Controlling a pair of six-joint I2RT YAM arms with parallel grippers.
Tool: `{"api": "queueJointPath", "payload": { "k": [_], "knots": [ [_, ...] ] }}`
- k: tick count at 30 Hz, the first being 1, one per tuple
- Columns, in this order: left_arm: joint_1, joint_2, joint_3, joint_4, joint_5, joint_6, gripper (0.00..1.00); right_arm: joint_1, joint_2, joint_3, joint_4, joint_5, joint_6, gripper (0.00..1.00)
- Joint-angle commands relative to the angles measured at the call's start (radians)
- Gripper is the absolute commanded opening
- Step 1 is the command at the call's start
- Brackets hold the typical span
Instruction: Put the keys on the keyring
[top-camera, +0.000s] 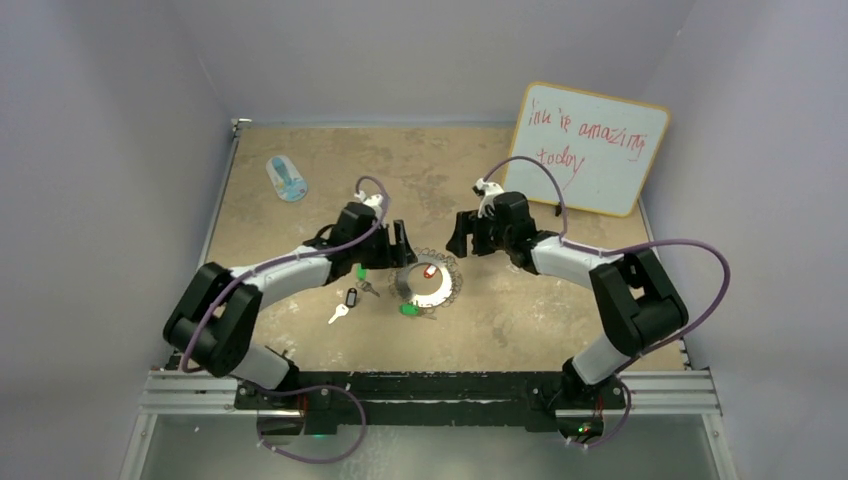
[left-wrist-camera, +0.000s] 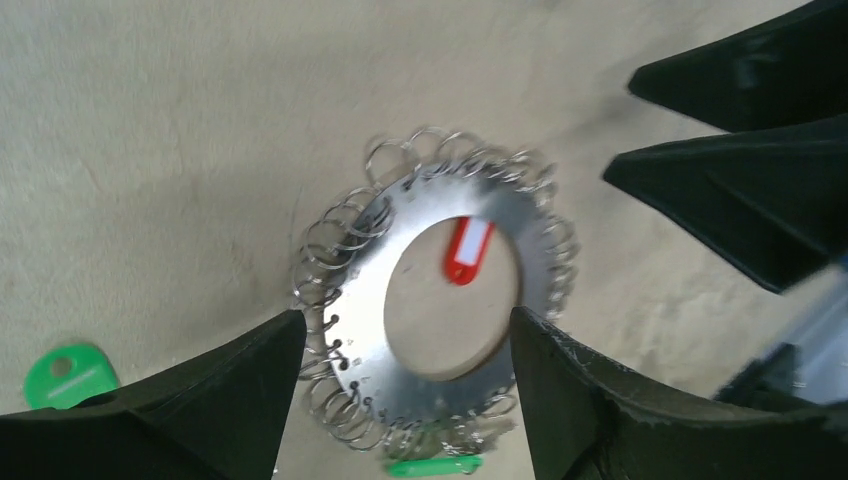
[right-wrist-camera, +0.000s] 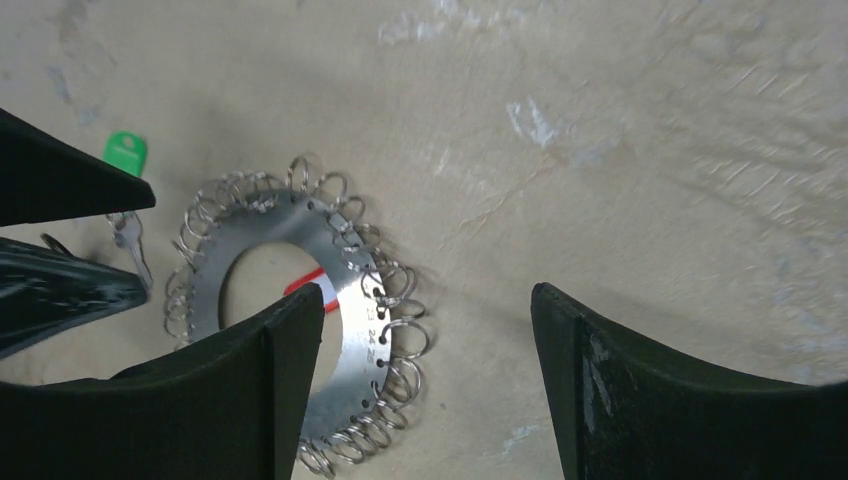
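Inside keyring (left-wrist-camera: 437, 198), red-tagged key (left-wrist-camera: 467, 250)

Overhead from behind, wrist views close, downward, sharing keyring (left-wrist-camera: 362, 300)

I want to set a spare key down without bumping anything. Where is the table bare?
Bare table lies near-right, between the keyring and the right arm, and along the far edge between the blue-and-white oval and the whiteboard. It is crowded around the keyring: keys to its left, both open jaws beside it.
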Motion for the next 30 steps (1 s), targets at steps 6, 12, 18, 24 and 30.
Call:
{"api": "queueJointPath", "payload": {
  "k": [6,12,18,24,30],
  "knots": [
    [-0.175,0.219,0.146,-0.243,-0.292,0.094,0.58,0.047,0.065,-0.019,-0.075,-0.015,-0.006,0.57],
    [-0.219,0.331,0.268,-0.225,-0.283,0.145,0.41,0.048,-0.009,-0.146,-0.026,-0.084,0.064,0.26],
    [-0.244,0.433,0.414,-0.213,-0.278,0.203,0.36,0.048,-0.154,-0.286,-0.039,-0.091,0.160,0.22],
    [-0.251,0.327,0.383,-0.204,-0.491,0.208,0.46,0.047,-0.379,-0.297,-0.148,0.042,0.152,0.53],
    [-0.250,0.046,0.139,-0.099,-0.598,0.162,0.80,0.047,-0.439,-0.274,-0.134,0.081,0.132,0.71]
  ]
}}
